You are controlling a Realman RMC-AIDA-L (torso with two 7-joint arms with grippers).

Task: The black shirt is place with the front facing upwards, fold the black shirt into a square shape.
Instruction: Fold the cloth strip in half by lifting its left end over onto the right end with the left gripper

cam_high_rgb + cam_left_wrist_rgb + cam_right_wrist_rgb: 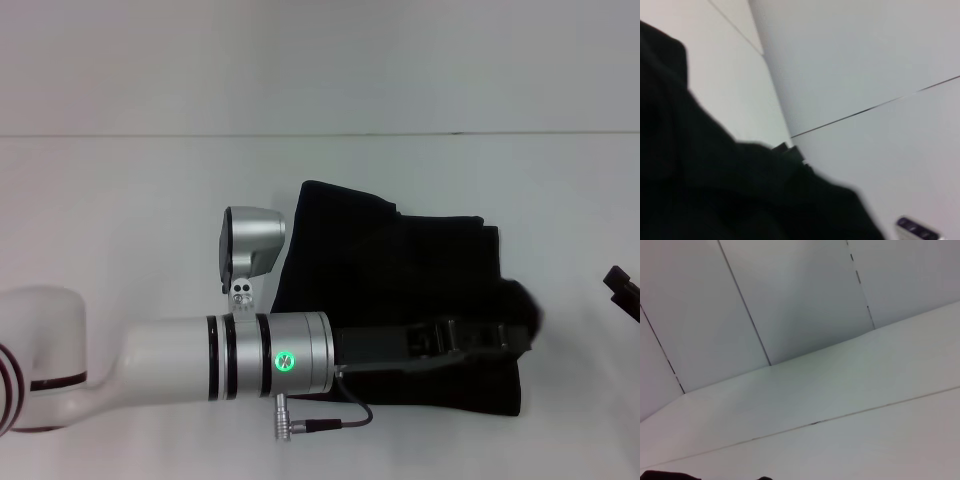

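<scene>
Nearest the robot in the head view, the left arm is reaching across the white table [120, 200] from the left, and the left gripper [500, 338] is lying over the right-hand part of the black shirt [400, 270]; whether its fingers are pinching cloth or merely resting on it I cannot tell, since black is merging with black there. The shirt is lying mid-table as an already folded, roughly rectangular bundle, its near edge fairly straight and its far left corner sticking out in a point. To do this fold well, the arm should probably be carrying its edge low and level, laying it flush with the opposite side so the outline is coming closer to a square, and freeing the cloth only once it is lying flat. Farther right, the right gripper [622, 290] is waiting at the frame edge, apart from the shirt, its fingers unreadable.
</scene>
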